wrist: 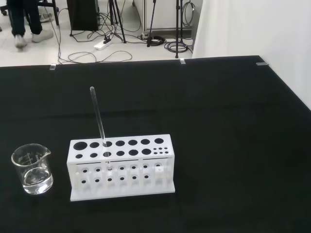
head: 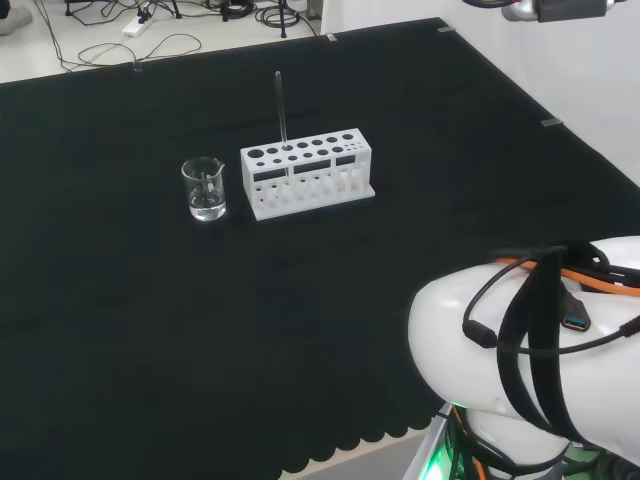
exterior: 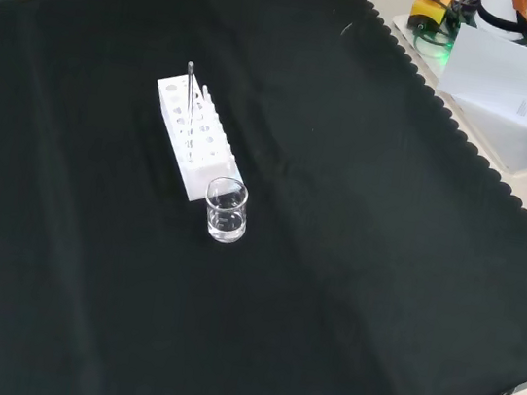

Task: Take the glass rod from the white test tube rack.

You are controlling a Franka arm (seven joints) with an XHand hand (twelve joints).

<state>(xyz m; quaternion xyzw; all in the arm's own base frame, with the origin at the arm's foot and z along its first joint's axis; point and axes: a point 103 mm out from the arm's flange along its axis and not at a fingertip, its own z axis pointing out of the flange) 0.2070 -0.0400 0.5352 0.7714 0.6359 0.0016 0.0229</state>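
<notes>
glass rod (wrist: 98, 121) is stood, slightly tilted, in a hole of the white test tube rack (wrist: 120, 166), untouched by anything. whether the hand's fingers are spread or curled cannot be told. the approach step is judged to be in hand, with nothing yet grasped. next, the rod's upper part is to be reached from above and pinched, then drawn up along its own line (the small glass beaker (wrist: 32, 169) just beside the rack should be avoided).

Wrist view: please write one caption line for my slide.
A glass rod stands tilted in a white test tube rack, beside a small glass beaker on black cloth.
</notes>
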